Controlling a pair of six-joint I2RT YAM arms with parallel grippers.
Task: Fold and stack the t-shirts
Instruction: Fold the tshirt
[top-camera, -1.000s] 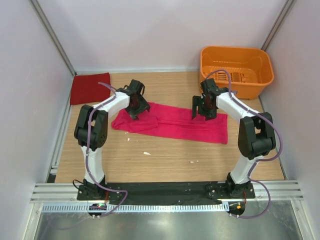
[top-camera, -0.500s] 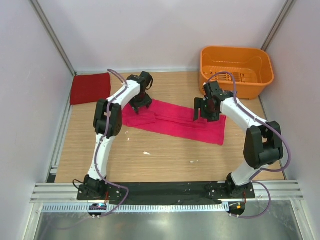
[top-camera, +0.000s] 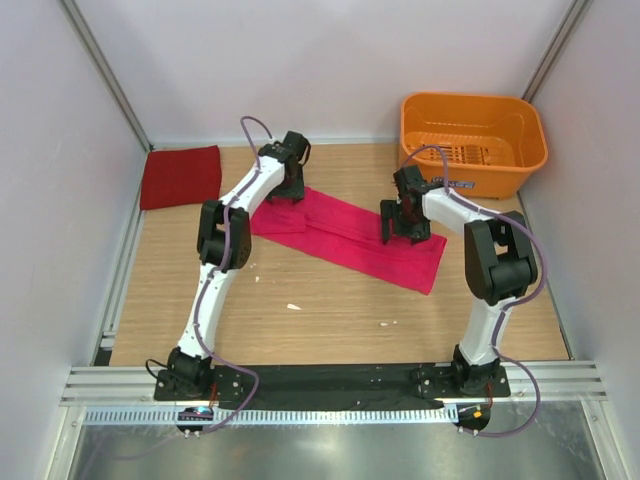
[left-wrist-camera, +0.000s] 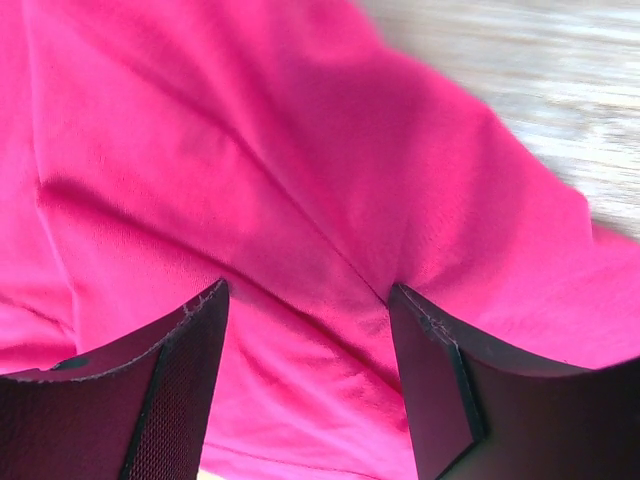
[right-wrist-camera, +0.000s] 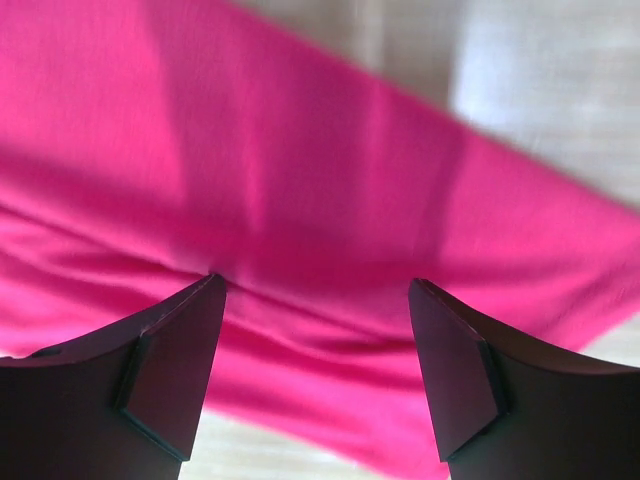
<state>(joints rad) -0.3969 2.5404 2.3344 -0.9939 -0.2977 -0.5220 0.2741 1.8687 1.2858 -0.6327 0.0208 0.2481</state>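
Note:
The magenta-pink t-shirt (top-camera: 352, 238) lies folded into a long strip, slanting from back left to front right across the table. My left gripper (top-camera: 288, 192) is at its back-left end, jaws open, with both tips down on the cloth (left-wrist-camera: 250, 150). My right gripper (top-camera: 400, 226) is over the strip's right part, also open, with pink cloth (right-wrist-camera: 300, 150) spanning the gap between its fingers. In the wrist views neither gripper (left-wrist-camera: 305, 290) (right-wrist-camera: 315, 282) has cloth pinched. The crimson t-shirt (top-camera: 180, 177) lies folded flat at the back left.
An orange plastic basket (top-camera: 472, 140) stands at the back right, close behind the right arm. White walls close in the wooden table (top-camera: 330, 310) on three sides. Small white specks lie on the wood in front of the strip.
The left gripper has moved toward the back, and the shirt's left end went with it. The strip has turned from nearly level to a diagonal. The right gripper came down slightly.

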